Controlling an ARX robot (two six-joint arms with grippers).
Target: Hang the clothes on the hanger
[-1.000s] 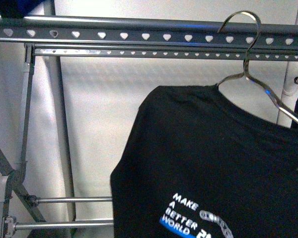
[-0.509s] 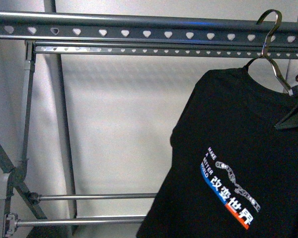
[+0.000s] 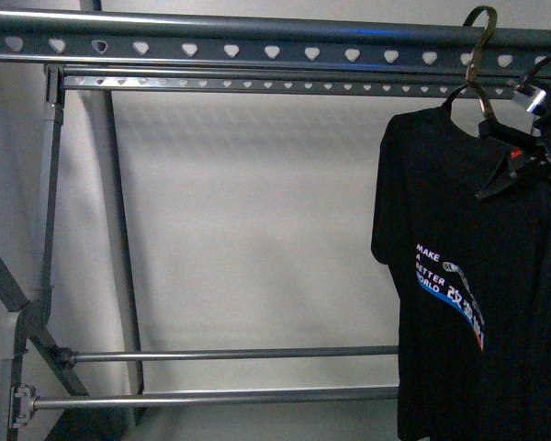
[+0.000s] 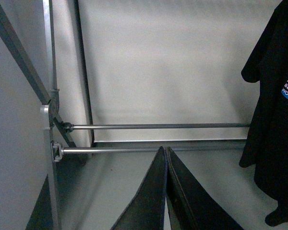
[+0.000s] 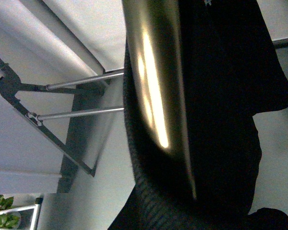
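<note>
Spanning the front view, the grey rack [image 3: 230, 53] already carries the black T-shirt [image 3: 468, 276], its wire hook [image 3: 477, 37] over the top rail. Right end effector [image 3: 519, 170] pinches the shoulder; release remains. Left end effector [image 4: 166, 155] is pressed together, empty.

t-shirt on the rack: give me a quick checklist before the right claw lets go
1. Wire hook over the rack's top rail: looks ok from the front view, seating on the far side cannot tell.
2. T-shirt on the wire hanger, hanging straight: no, it hangs askew.
3. Right claw grip at the shirt's shoulder: cannot tell whether shut.
4. Left claw shut, clear of the shirt: ok.
5. Shirt hem clear of the lower bars: cannot tell, hem out of frame.
</note>
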